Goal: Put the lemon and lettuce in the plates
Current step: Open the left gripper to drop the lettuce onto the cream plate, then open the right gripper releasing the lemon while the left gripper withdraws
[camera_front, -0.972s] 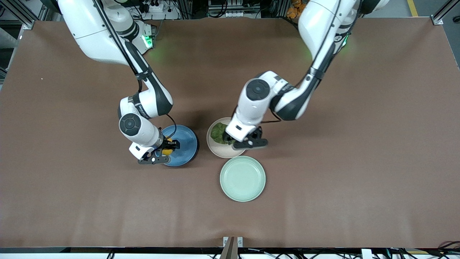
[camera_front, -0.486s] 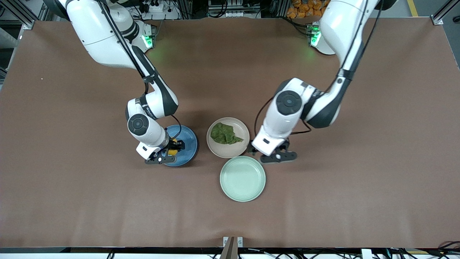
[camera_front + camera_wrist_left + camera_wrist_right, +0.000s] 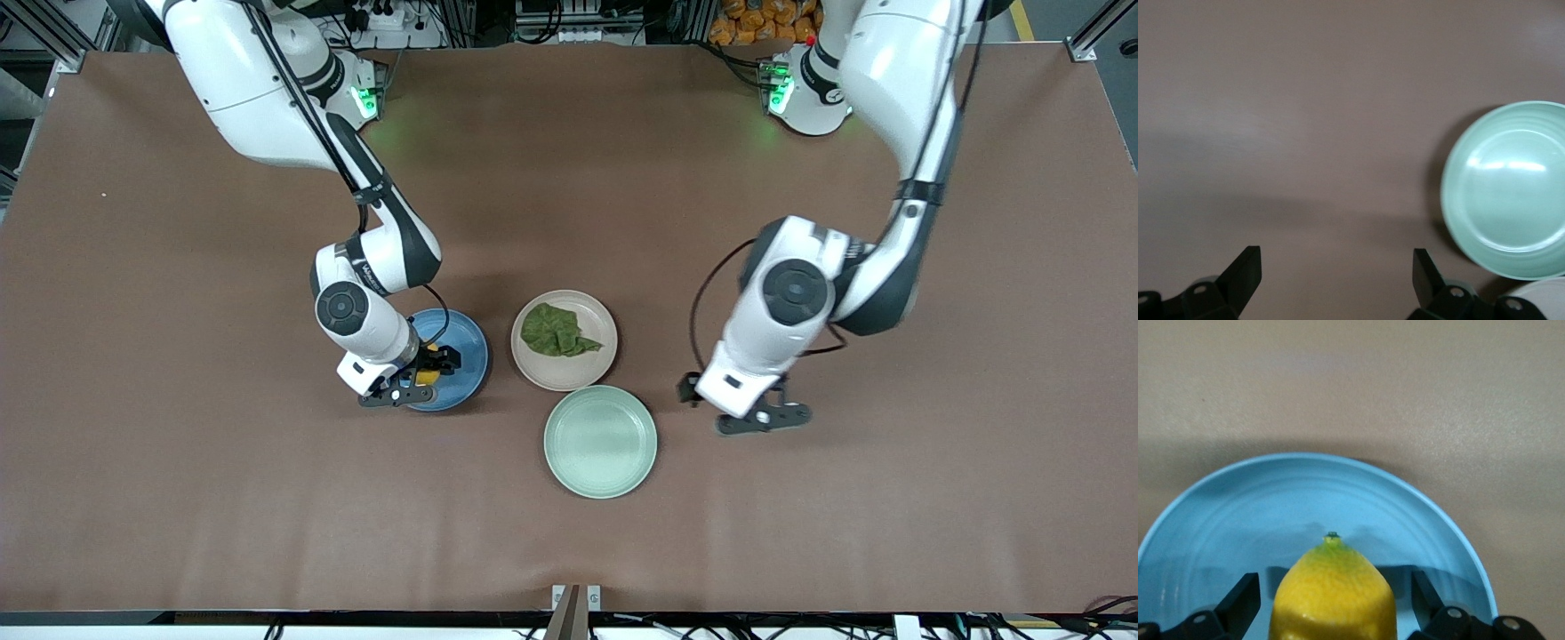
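Counter: a wide brown counter (image 3: 178, 462) carried 3 plates near its middle, with 2 white arms reaching in from bases along its edge farthest from the front camera.
Room: metal framing, cables and green status lights stood past that edge, and orange items sat by the left arm's base.
Lemon: the yellow lemon (image 3: 1332, 597) lay in the blue plate (image 3: 469, 342), toward the right arm's end of the counter.
Right gripper: the right gripper (image 3: 425, 369) was low over the blue plate, its jaws spread to either side of the lemon; in the right wrist view a gap showed between each black finger (image 3: 1239, 600) and the rind, so the fruit was not pinched.
Lettuce: the dark green lettuce (image 3: 556, 331) lay crumpled in the beige-pink plate (image 3: 569, 373), just beside the blue plate.
Mint-green plate: the pale mint-green plate (image 3: 600, 441) sat nearer the front camera than the beige-pink plate and almost touching it; nothing was in it.
Left gripper: the left gripper (image 3: 1337, 283) hung over bare counter beside the mint-green plate, toward the left arm's end, its jaws spread wide and holding nothing.
Surface: the brown covering looked smooth and matte, with soft shadows under both arms and faint green glow near the bases.
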Motion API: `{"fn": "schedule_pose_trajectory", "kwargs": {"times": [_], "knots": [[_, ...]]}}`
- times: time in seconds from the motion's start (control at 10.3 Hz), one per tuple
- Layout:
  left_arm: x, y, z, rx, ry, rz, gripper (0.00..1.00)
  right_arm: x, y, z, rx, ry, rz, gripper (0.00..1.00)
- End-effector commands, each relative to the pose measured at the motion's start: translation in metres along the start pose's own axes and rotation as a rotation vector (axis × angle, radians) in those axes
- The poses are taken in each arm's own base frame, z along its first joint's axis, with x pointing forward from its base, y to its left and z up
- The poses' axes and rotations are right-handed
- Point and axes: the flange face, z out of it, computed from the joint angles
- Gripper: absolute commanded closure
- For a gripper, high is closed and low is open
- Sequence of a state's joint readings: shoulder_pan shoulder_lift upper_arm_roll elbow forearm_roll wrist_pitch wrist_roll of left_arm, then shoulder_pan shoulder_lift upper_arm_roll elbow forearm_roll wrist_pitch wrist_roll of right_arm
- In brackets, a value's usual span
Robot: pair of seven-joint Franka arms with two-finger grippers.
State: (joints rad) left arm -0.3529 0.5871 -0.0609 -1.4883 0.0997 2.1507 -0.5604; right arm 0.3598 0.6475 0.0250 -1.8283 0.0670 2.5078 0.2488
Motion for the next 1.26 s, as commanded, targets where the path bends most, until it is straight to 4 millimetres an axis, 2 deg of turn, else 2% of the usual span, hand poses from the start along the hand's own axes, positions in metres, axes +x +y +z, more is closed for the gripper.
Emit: {"fn": "schedule_pose_trajectory", "kwargs": {"times": [0.0,0.1,0.19,0.29,0.49,0.68,0.87,0.97,1.17], "knots": [[0.008,-0.051,-0.021,0.07,-0.068,0.001,0.0,0.014,0.002,-0.012,0.006,0.003,0.019,0.0],[0.004,-0.068,-0.015,0.11,-0.138,-0.024,0.0,0.02,-0.001,-0.021,0.003,-0.024,0.024,0.0],[-0.004,-0.083,-0.018,0.148,-0.211,-0.045,0.0,0.027,-0.002,-0.033,-0.001,-0.049,0.025,0.0],[-0.007,-0.112,-0.021,0.167,-0.261,-0.071,0.0,0.034,-0.004,-0.047,-0.005,-0.069,0.025,0.0],[-0.039,-0.136,-0.015,0.198,-0.331,-0.073,0.0,0.052,0.007,-0.08,-0.008,-0.103,0.037,0.0],[-0.072,-0.151,-0.015,0.208,-0.378,-0.047,0.0,0.067,0.031,-0.11,-0.016,-0.142,0.058,0.0],[-0.097,-0.159,-0.022,0.219,-0.396,-0.044,0.0,0.079,0.057,-0.14,-0.014,-0.17,0.039,0.0],[-0.105,-0.161,-0.035,0.211,-0.382,-0.046,0.0,0.082,0.074,-0.151,-0.009,-0.178,0.042,0.0],[-0.108,-0.161,-0.073,0.17,-0.325,-0.059,0.0,0.084,0.12,-0.19,0.001,-0.162,0.021,0.0]]}}
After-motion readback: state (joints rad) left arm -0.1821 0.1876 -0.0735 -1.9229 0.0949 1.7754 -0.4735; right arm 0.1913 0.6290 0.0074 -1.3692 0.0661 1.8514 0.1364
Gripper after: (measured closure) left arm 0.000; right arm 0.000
